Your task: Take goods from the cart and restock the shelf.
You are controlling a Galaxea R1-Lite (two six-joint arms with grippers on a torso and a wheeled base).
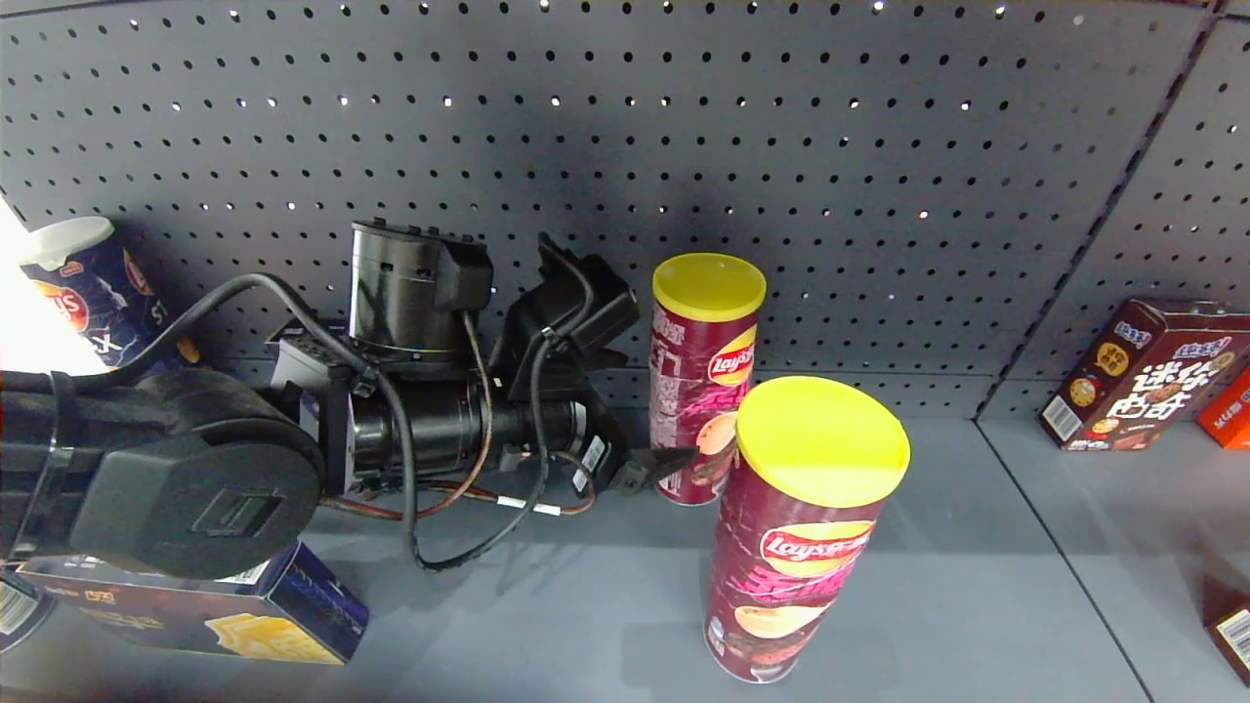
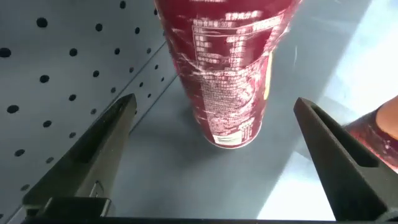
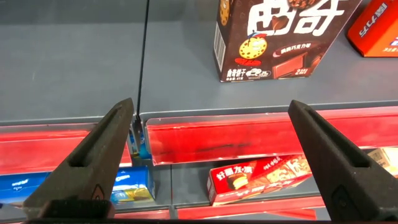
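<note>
Maroon chip can (image 1: 705,381) stands upright on the shelf (image 1: 586,605) just ahead of the wide-spread left gripper (image 2: 214,102); the right gripper (image 3: 209,104) is wide too, holding nothing.

maroon chip cans (image 1: 705,381) (image 1: 806,527): 2 | blue chip can (image 1: 93,293): 1 | boxes (image 1: 225,605) (image 1: 1143,376): perhaps 4, some cut off at the edges

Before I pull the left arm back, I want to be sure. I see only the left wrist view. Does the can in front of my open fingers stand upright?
Observer: Yes. In the head view the rear can stands upright, yellow lid on, near the pegboard.
Operator: And the red shape at my picture's edge?
Observer: A second can, upright, nearer the front of the shelf.
Operator: The right gripper?
Observer: The right gripper is open, empty, facing a brown box.
</note>
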